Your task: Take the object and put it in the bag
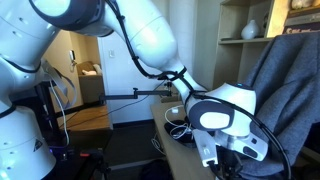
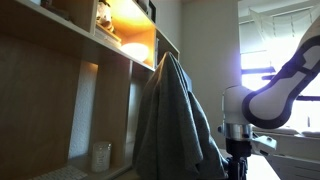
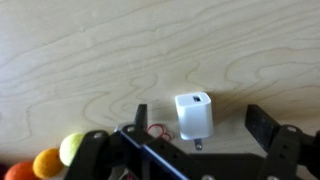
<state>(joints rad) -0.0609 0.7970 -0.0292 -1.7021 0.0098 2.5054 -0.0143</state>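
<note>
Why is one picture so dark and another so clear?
In an exterior view, the bright window shines at the camera, so the grey cloth looks dark and only the shelf glows orange. In the wrist view, even light shows the white charger on the wooden table clearly.

Smooth white plastic charger (image 3: 194, 116), wood-grain tabletop (image 3: 90, 50)
</note>
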